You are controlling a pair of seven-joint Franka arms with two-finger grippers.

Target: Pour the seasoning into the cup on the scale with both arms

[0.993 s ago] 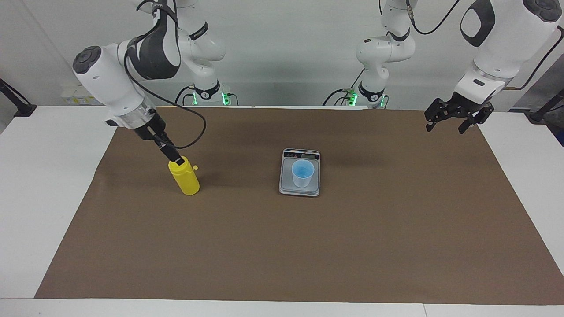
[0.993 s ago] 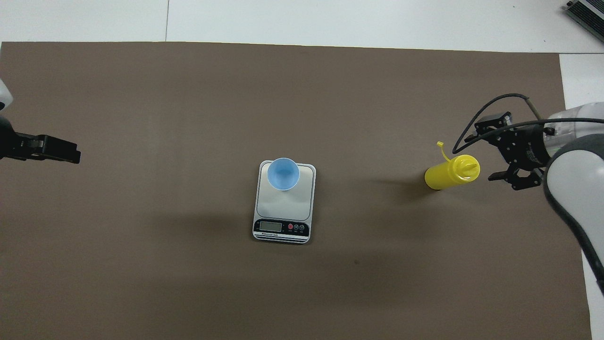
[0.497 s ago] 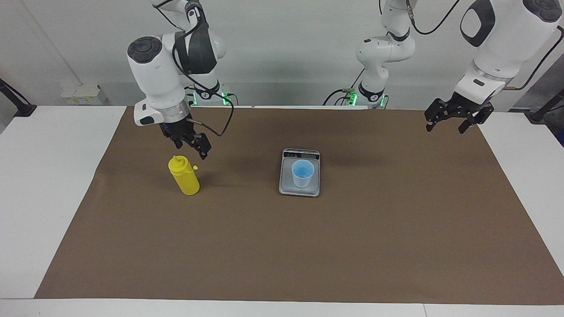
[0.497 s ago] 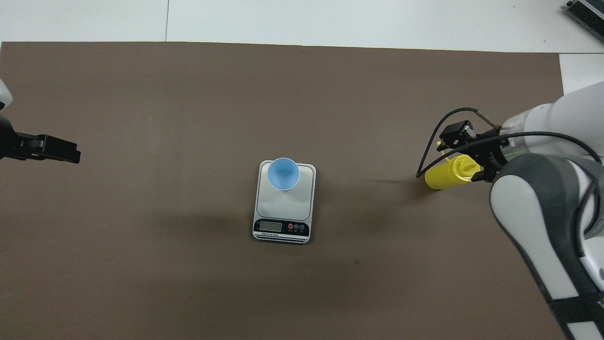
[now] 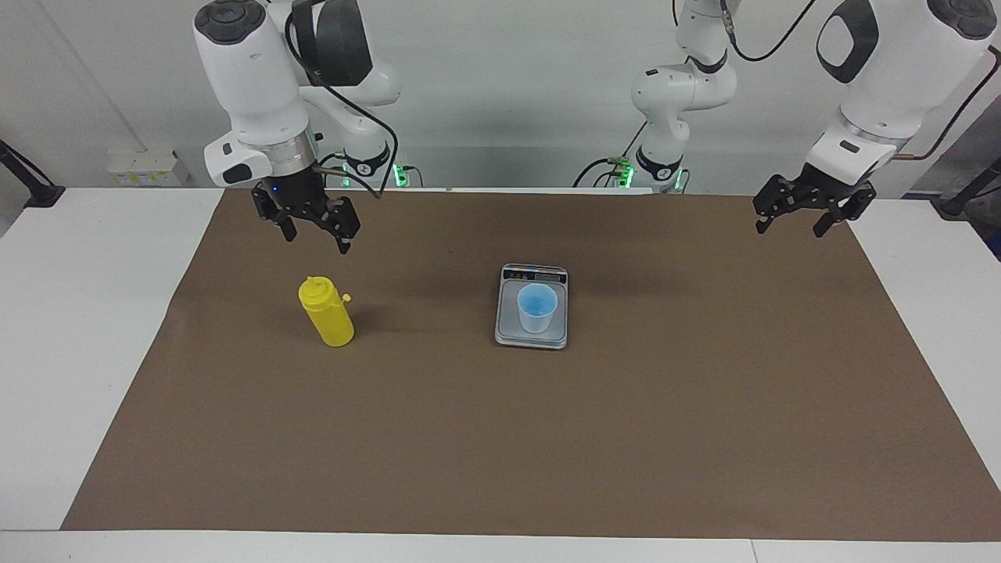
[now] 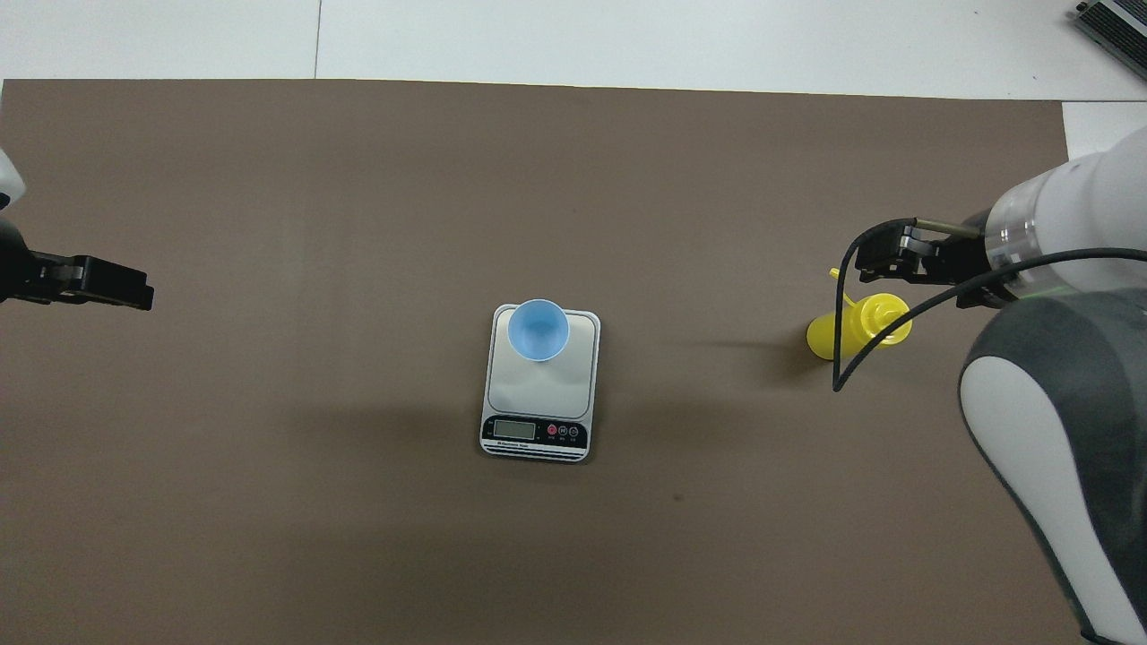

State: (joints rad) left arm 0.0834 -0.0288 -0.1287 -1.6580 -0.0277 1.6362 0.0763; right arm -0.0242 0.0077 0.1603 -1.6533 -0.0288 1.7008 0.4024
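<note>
Scale (image 5: 532,306) sits on the brown mat (image 5: 500,438) about midway between the 2 arms' ends of the table (image 5: 70,313), its dark display strip on the edge nearest the robots. Standing upright on its pale weighing plate, toward the edge farther from the robots, is the translucent blue cup (image 5: 537,308), with nothing touching it. The yellow seasoning bottle (image 5: 326,313) stands upright on the mat well apart from the scale, toward the right arm's end of the table and about level with it, with the tethered cap tip sticking out from its domed top on the side that faces the scale. The right gripper (image 5: 314,227) hangs in the air over the mat, above the bottle and clear of it, its 2 fingers spread apart and holding nothing. The left gripper (image 5: 796,217) hangs well apart from the scale over the mat's edge at the left arm's end of the table, fingers likewise spread and holding nothing, and that arm waits there. In the overhead view the right arm's black cable (image 6: 842,313) crosses in front of the bottle.
</note>
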